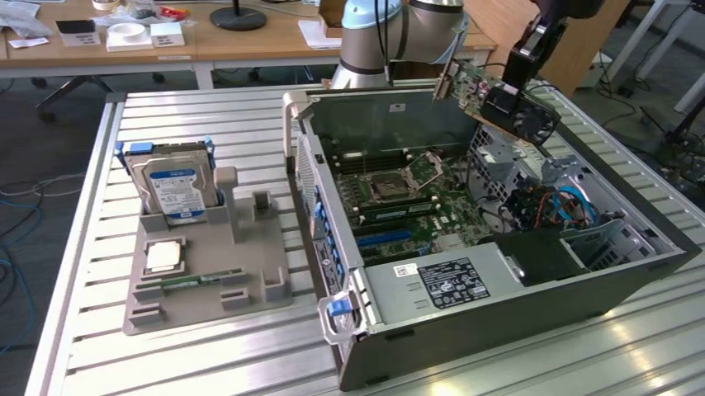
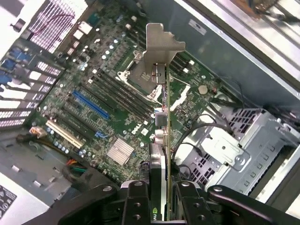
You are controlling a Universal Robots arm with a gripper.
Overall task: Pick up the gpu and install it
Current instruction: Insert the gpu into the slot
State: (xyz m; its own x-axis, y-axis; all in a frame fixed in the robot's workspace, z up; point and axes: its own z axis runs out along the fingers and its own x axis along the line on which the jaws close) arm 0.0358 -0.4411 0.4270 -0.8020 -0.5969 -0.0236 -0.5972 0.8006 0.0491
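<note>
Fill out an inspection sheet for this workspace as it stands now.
Surface: slatted metal table, bearing an open computer case and a grey holder.
Job's things: gpu held tilted in the air above the case, over the motherboard; not in a slot.
Clutter: hard drive standing upright, silvery chip and memory stick lying in the holder.
Gripper: gripper shut on the gpu.
Cables: blue cables inside the case; loose cables on the floor at the exterior view's left.
Surroundings: wooden desks behind the table, with small boxes on them.
</note>
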